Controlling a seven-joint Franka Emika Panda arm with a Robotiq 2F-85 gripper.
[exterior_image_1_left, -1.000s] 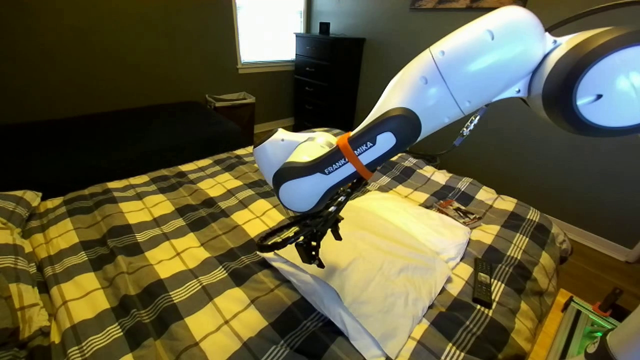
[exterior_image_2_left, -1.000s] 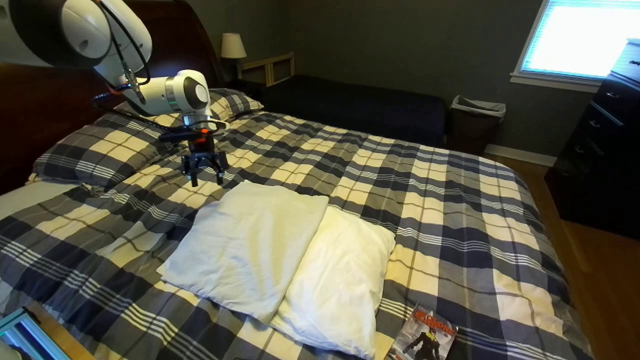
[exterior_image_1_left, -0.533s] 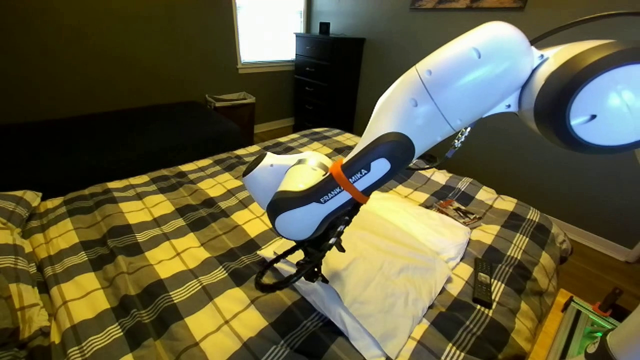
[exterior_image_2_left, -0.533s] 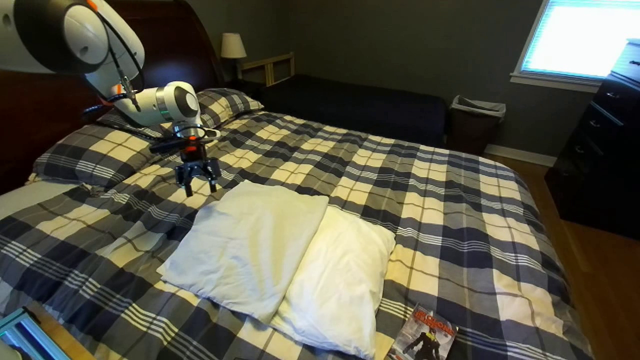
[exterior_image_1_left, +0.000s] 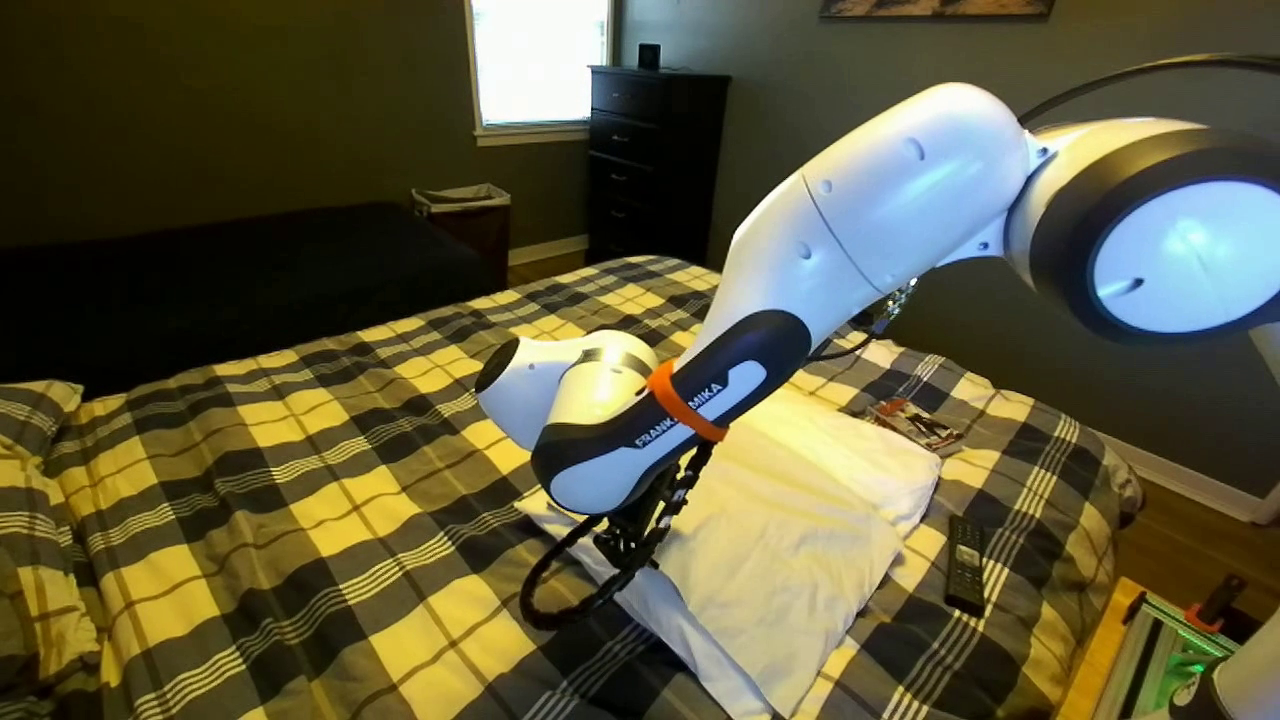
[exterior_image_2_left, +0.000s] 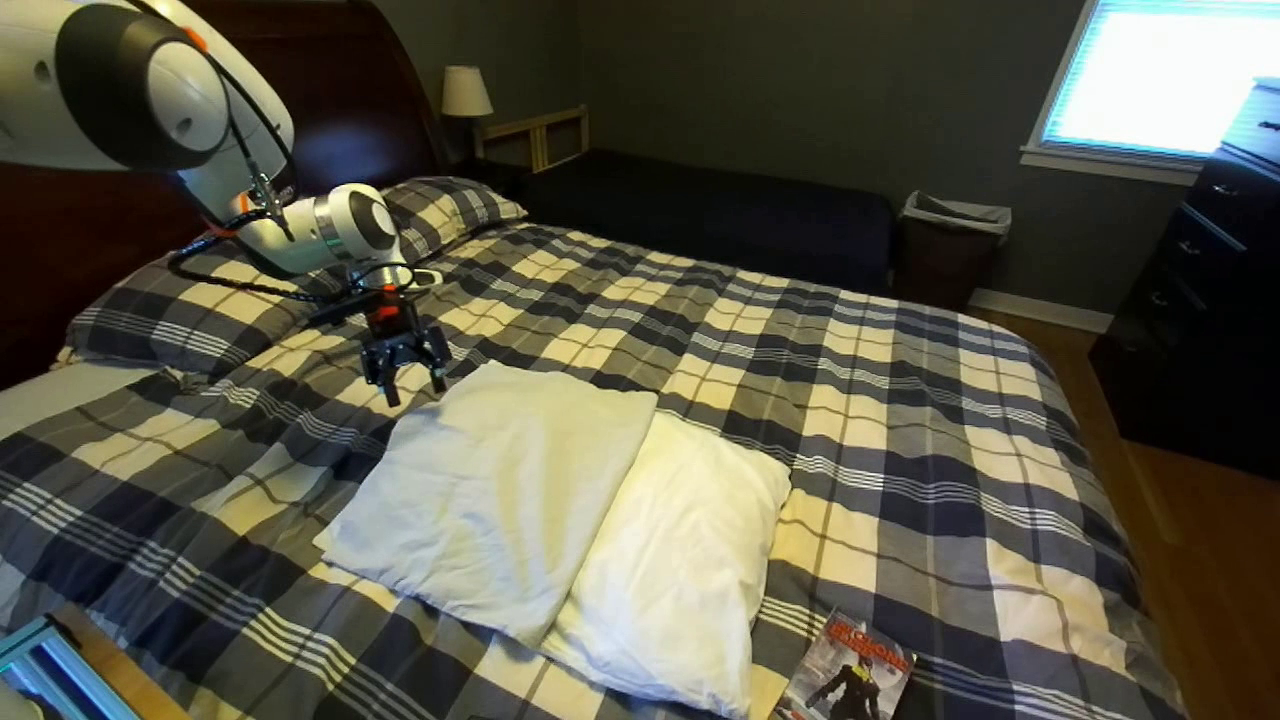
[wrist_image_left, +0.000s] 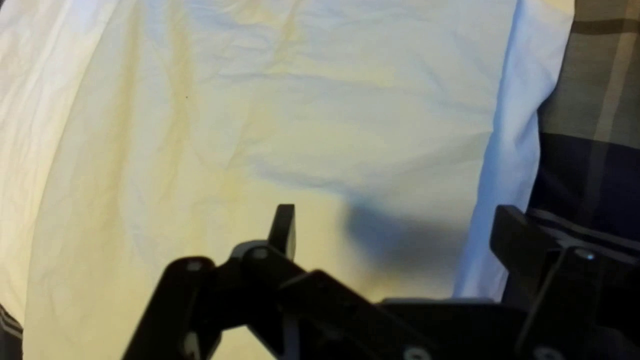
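My gripper (exterior_image_2_left: 416, 391) points down and is open and empty. It hovers beside the near-headboard edge of a pale, flat cloth cover (exterior_image_2_left: 490, 490) on the bed. The cover adjoins a brighter white pillow part (exterior_image_2_left: 680, 560); I cannot tell if they are one piece. In the wrist view the fingers (wrist_image_left: 395, 212) are wide apart above the cover (wrist_image_left: 225, 125). The right finger overlaps the cover's bluish folded edge (wrist_image_left: 505, 150), and a dark shadow lies between the fingers. In an exterior view the cover (exterior_image_1_left: 790, 570) shows, while the arm and cable mostly hide the gripper (exterior_image_1_left: 625, 545).
A plaid duvet (exterior_image_2_left: 880, 400) covers the bed, with plaid pillows (exterior_image_2_left: 200, 310) by the headboard. A black remote (exterior_image_1_left: 966, 567) and a disc case (exterior_image_2_left: 850, 672) lie near the white pillow. The arm's base stands on a wooden surface (exterior_image_1_left: 1090, 650) beside the bed.
The arm has come down, and the gripper is lower and closer to the cover's edge. It has stayed open. The cover, remote and case have not moved.
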